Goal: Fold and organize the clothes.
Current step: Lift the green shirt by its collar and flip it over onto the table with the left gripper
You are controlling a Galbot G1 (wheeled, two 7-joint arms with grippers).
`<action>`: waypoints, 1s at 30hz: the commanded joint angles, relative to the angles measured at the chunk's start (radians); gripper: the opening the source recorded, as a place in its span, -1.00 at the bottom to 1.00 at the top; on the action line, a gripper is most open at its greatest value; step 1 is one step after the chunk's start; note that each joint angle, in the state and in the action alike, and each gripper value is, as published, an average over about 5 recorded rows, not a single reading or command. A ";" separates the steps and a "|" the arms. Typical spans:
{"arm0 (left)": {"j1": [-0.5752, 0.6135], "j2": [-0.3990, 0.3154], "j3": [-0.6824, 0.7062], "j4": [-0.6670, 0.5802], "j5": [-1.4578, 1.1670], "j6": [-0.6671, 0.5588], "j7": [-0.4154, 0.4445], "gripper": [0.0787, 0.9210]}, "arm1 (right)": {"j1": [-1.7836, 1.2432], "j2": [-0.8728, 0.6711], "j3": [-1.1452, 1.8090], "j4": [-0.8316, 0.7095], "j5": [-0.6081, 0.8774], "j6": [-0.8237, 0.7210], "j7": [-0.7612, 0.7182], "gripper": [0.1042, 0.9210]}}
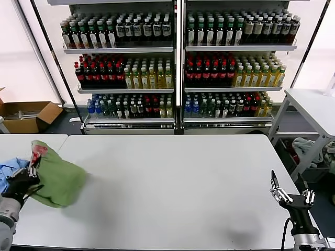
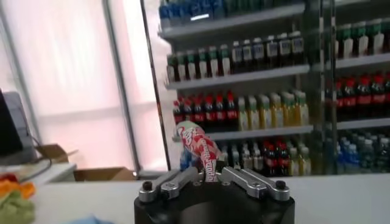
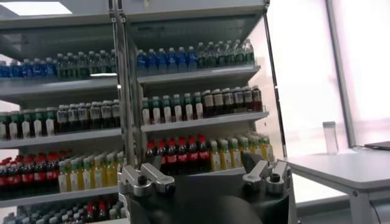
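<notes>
The clothes, a light green polo shirt [image 1: 58, 180], hang from my left gripper over the left end of the white table [image 1: 172, 188]. The shirt's red-and-white print [image 1: 38, 152] is lifted at the top. My left gripper [image 1: 24, 180] is at the shirt's left side, shut on it. In the left wrist view a twist of the printed fabric [image 2: 199, 146] stands up from between the closed jaws of the left gripper [image 2: 210, 178]. My right gripper [image 1: 289, 194] is parked over the table's near right corner, open and empty. It also shows as the right gripper [image 3: 204, 178] in its own wrist view.
A smaller light blue garment [image 1: 8, 170] lies just left of the shirt at the table edge. Shelves of bottles [image 1: 178, 68] stand behind the table. A cardboard box [image 1: 29, 116] sits on the floor at far left, and a second table [image 1: 314, 104] stands at right.
</notes>
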 commanded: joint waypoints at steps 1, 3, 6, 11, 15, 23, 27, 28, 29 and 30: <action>0.002 -0.024 0.273 -0.039 0.322 -0.095 0.080 -0.87 | -0.014 0.002 0.012 0.010 0.000 0.001 -0.001 0.76; -0.020 -0.060 0.458 0.042 0.422 -0.129 0.084 -0.87 | -0.019 0.003 0.016 0.012 0.000 0.002 -0.001 0.76; -0.052 -0.112 0.637 0.150 0.518 -0.168 0.084 -0.87 | -0.022 0.005 0.017 0.014 -0.001 0.002 -0.001 0.76; -0.078 -0.144 0.728 0.144 0.525 -0.170 0.083 -0.87 | -0.016 0.002 0.015 0.009 -0.001 -0.001 -0.002 0.76; -0.106 -0.128 0.720 0.095 0.464 -0.129 0.067 -0.87 | -0.007 0.005 0.004 0.006 -0.004 -0.004 -0.002 0.76; -0.231 -0.131 0.801 0.111 0.438 -0.065 -0.043 -0.87 | 0.004 0.011 -0.009 0.008 -0.010 -0.007 -0.002 0.76; -0.315 -0.166 0.863 0.129 0.457 -0.067 -0.098 -0.87 | 0.007 0.013 -0.012 0.011 -0.013 -0.011 -0.002 0.76; -0.334 -0.173 0.875 0.131 0.459 -0.065 -0.104 -0.87 | 0.008 0.013 -0.012 0.011 -0.013 -0.011 -0.002 0.76; -0.351 -0.180 0.886 0.134 0.461 -0.062 -0.109 -0.86 | 0.008 0.013 -0.013 0.011 -0.014 -0.011 -0.002 0.76; -0.366 -0.185 0.896 0.137 0.464 -0.058 -0.112 -0.86 | 0.008 0.013 -0.014 0.011 -0.014 -0.011 -0.002 0.76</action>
